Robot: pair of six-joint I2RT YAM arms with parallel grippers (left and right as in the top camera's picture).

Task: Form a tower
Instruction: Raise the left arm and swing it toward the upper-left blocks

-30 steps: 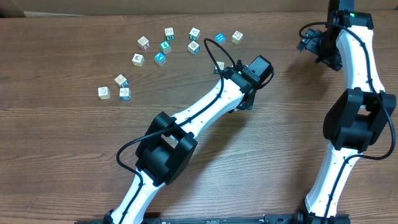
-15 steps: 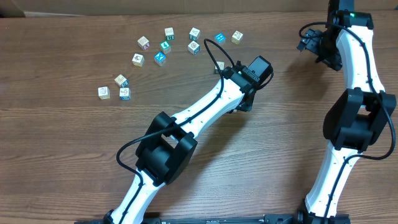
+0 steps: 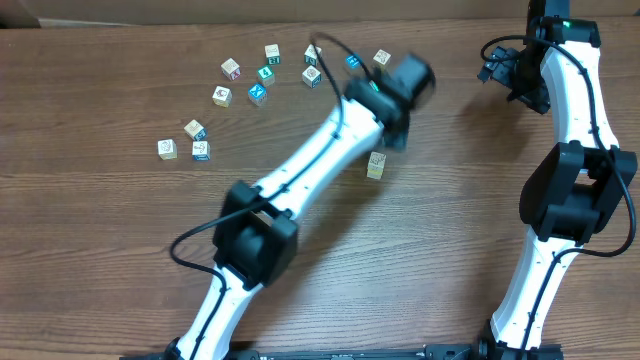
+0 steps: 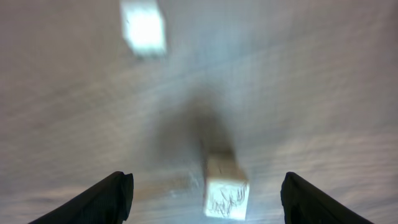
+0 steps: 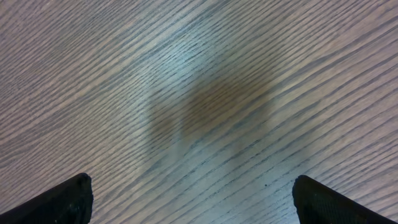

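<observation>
The tower (image 3: 376, 165) is a slim column of small picture cubes standing free on the wooden table, just right of the middle. In the left wrist view the tower (image 4: 225, 190) shows a white top face with a dark sketch, and it is blurred by motion. My left gripper (image 3: 392, 136) hangs above and just behind it, open, with its fingers (image 4: 107, 199) wide on either side and not touching it. My right gripper (image 3: 500, 66) is at the far right back, open over bare wood (image 5: 199, 112), with nothing between its fingertips (image 5: 62, 202).
Several loose picture cubes lie scattered at the back left, from one cube (image 3: 167, 148) up to another (image 3: 381, 59). One blurred loose cube (image 4: 143, 28) shows beyond the tower. The left arm (image 3: 300, 180) crosses the table diagonally. The right arm (image 3: 575, 190) stands along the right side.
My left gripper has opened and pulled up and back from where it was shut, uncovering the tower. The right arm has not moved.
</observation>
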